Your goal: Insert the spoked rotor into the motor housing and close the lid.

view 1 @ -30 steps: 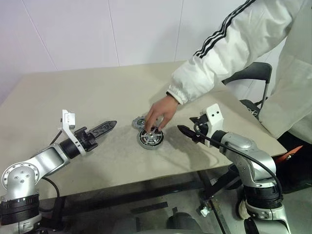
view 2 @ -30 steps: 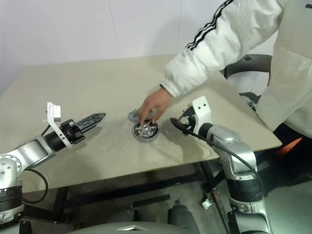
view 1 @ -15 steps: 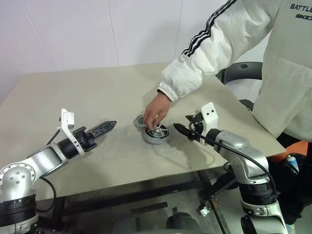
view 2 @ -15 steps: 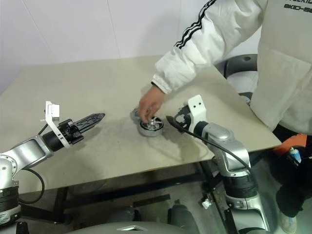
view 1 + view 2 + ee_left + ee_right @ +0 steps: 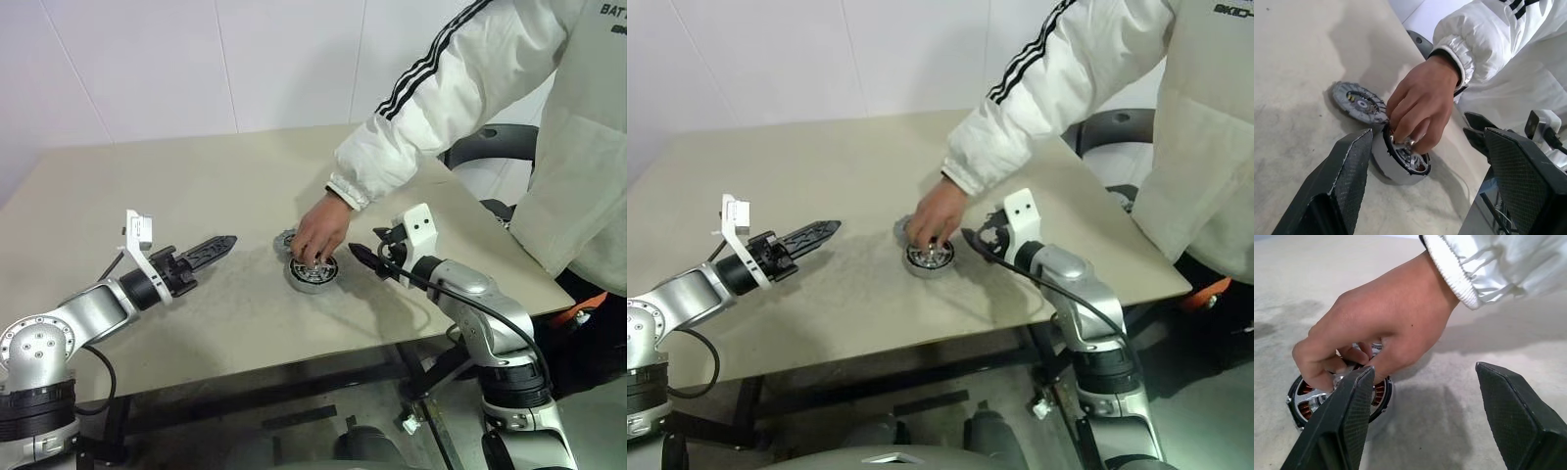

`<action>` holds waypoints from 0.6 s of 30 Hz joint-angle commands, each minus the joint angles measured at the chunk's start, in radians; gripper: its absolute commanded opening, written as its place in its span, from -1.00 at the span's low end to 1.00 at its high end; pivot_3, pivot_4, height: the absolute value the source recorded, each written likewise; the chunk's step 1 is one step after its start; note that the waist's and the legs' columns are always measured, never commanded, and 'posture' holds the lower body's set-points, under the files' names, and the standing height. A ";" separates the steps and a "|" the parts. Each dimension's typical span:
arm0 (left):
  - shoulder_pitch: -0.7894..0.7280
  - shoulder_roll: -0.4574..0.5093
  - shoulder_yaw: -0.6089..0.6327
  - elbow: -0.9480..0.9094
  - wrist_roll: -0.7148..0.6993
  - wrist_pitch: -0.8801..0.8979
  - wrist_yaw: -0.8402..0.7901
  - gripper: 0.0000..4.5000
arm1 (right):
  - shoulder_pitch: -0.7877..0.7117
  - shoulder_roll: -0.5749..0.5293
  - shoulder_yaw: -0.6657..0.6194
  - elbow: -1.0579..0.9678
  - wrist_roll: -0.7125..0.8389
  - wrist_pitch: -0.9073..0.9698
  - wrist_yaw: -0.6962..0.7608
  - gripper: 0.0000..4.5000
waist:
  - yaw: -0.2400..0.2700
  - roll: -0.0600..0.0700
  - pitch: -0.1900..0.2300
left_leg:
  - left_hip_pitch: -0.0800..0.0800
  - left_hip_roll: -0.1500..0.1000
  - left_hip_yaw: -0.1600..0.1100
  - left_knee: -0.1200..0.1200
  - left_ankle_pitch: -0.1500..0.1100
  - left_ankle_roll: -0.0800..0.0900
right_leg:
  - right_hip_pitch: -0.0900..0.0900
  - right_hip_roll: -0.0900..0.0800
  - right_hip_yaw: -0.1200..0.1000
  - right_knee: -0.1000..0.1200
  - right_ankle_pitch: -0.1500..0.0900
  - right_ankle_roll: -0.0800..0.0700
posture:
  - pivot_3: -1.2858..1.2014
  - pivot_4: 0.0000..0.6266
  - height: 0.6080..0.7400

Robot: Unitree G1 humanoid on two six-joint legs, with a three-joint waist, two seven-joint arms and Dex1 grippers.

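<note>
Right now I've got both grippers, left (image 5: 223, 242) & right (image 5: 359, 255), gaping empty at 9 & 3 o'clock of the spoked rotor (image 5: 314, 271), lid (image 5: 1359, 100) just behind at 11; person's hand (image 5: 321, 227) on it, so closing in risks a pinch.

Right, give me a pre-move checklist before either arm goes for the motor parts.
1. Workspace free of people: not ok. A person's hand is on the spoked rotor.
2. Rotor in the motor housing: it sits there over the copper windings; fully seated, cannot tell.
3. Lid off and reachable: ok, flat on the table beside the housing.
4. Left gripper open and empty: ok.
5. Right gripper open and empty: ok, but close to the hand.
</note>
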 commanded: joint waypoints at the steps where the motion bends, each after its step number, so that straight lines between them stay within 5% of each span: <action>1: -0.029 -0.004 -0.004 -0.003 0.016 -0.009 -0.016 0.72 | -0.018 -0.009 -0.011 -0.026 0.000 -0.020 -0.003 0.53 | 0.000 0.000 0.000 | 0.000 0.000 0.000 0.000 0.000 0.000 | 0.000 0.000 0.000 0.000 0.000 0.000 | 0.03 -1.00 1.00; 18: -0.049 -0.054 -0.019 0.025 0.086 -0.003 -0.051 0.72 | -0.027 -0.053 -0.002 -0.034 -0.003 -0.009 0.023 0.53 | 0.001 0.000 0.000 | 0.000 -0.001 0.000 0.000 0.000 0.000 | 0.000 0.000 0.000 0.000 0.000 0.000 | 0.03 -1.00 1.00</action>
